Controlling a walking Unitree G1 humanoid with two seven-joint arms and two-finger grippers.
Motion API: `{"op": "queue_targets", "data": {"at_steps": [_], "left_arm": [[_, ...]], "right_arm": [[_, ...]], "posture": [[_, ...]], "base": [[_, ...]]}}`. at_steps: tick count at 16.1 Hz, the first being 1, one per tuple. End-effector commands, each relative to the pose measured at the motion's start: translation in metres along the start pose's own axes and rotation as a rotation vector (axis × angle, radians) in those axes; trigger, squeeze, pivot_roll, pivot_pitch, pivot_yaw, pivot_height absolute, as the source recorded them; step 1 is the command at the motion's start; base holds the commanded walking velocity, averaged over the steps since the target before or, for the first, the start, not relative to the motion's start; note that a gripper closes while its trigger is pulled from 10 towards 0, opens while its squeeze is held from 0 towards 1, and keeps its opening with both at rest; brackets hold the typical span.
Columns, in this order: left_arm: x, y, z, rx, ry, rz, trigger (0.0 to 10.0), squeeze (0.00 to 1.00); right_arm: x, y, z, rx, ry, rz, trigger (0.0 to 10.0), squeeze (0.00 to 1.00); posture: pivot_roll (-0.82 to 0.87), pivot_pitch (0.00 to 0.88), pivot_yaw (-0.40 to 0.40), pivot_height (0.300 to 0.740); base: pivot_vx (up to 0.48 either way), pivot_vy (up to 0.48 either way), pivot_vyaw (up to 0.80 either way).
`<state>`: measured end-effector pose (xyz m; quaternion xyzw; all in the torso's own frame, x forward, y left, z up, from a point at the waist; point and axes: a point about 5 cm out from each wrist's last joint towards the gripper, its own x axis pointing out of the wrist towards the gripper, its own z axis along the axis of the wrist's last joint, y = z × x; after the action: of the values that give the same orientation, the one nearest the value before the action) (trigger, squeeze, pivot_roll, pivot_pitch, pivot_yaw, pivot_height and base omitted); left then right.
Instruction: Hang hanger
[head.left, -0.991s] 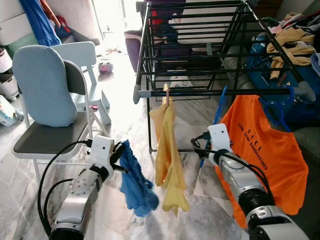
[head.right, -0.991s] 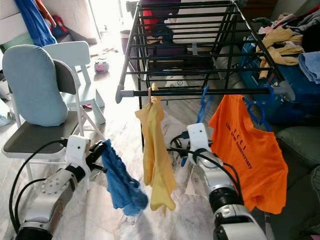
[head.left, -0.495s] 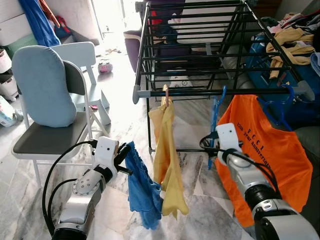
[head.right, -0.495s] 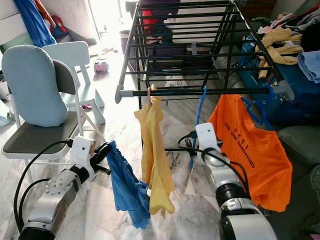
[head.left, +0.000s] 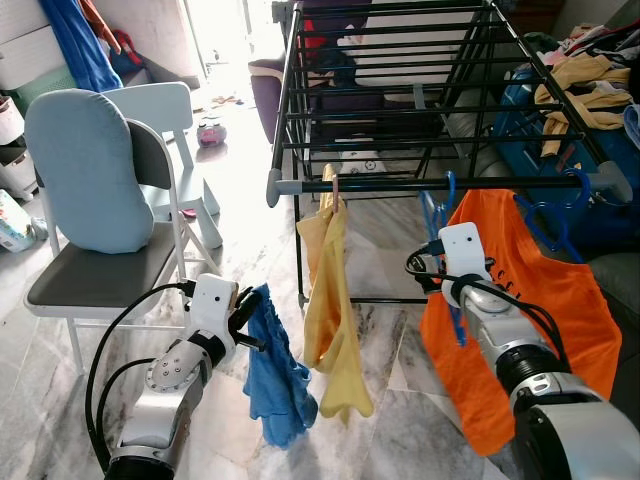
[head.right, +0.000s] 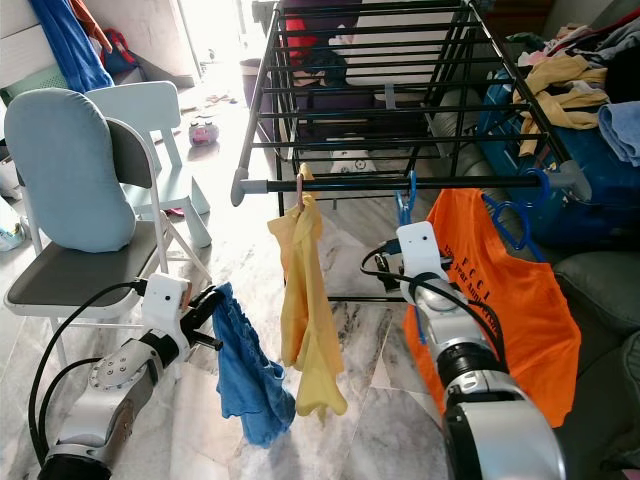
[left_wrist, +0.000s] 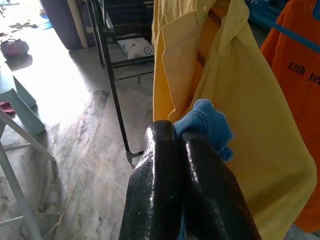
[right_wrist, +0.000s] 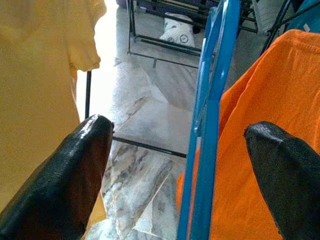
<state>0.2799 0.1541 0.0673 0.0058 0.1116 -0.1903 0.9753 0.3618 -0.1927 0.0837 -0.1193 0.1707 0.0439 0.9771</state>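
Observation:
A bare blue hanger (head.left: 441, 212) hangs at the black drying rack's front rail (head.left: 390, 185), its hook at rail height, against the left edge of an orange T-shirt (head.left: 530, 310). My right gripper (right_wrist: 179, 127) is open; its two fingers stand wide on either side of the blue hanger (right_wrist: 212, 100) without touching it. Low on the left, my left gripper (left_wrist: 177, 135) is shut on a blue garment (head.left: 275, 370) that dangles toward the floor. A yellow shirt (head.left: 330, 290) hangs from the rail between the two arms.
The orange T-shirt hangs on its own blue hanger (head.left: 548, 215) further right on the rail. A grey chair with a pale blue cushion (head.left: 85, 170) and a small white chair (head.left: 165, 110) stand on the left. Piled clothes (head.left: 590, 80) lie at right. The floor is marble tile.
My right arm rose and moved right, with the blue hanger still at the front rail. The blue garment in my left gripper swung and settled a little.

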Motion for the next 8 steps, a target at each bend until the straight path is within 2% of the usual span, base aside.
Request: {"op": "queue_targets", "data": {"at_steps": [1,4,8], "left_arm": [[0.0026,0.0006,0.0045,0.017,-0.008,-0.006,10.0,0.00],[0.0018,-0.0011,0.0006,0.017,0.011,-0.011,10.0,0.00],[0.0028,-0.0025,0.0002,0.017,0.017,-0.018,10.0,0.00]], "right_arm": [[0.0017,-0.0002,0.0052,-0.010,-0.004,0.020,0.0,0.00],[0.0010,-0.0055,0.0005,-0.015,0.032,0.011,0.0,0.00],[0.0017,-0.0042,0.0017,-0.013,0.032,0.027,0.0,0.00]], "posture": [[-0.07,0.000,0.052,0.740],[-0.07,0.000,0.052,0.740],[-0.07,0.000,0.051,0.740]], "base": [[0.000,0.000,0.00],[0.000,0.000,0.00],[0.000,0.000,0.00]]}}
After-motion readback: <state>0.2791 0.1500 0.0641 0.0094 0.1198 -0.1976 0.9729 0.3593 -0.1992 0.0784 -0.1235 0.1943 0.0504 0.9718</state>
